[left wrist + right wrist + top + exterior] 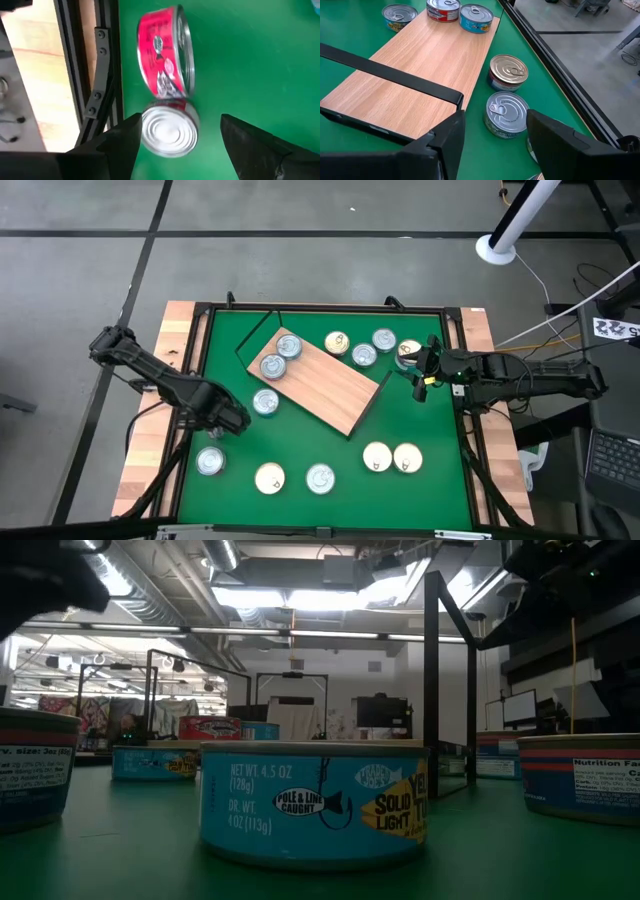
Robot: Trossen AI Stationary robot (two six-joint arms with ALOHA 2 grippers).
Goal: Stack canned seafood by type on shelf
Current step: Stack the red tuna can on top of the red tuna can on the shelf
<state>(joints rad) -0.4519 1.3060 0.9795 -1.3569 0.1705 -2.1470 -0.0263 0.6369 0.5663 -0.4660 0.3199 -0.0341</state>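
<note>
Two tins (280,357) sit on the shelf (335,387), which lies angled mid-surface, and more are scattered around it on the green surface (300,445). Left gripper (232,420) hovers near the left edge, fingers spread wide, holding nothing. Right gripper (420,380) waits beside the shelf's right end, fingers apart, empty.

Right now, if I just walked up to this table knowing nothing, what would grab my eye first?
Probably the light wooden shelf lying at a slant in the middle of the green mat, with two tins on its far left corner and more tins scattered around it. Next, the two dark arms: the left gripper hovers open over a silver-lidded tin near the mat's left edge, and the right gripper waits open beside the shelf's right end.
</note>
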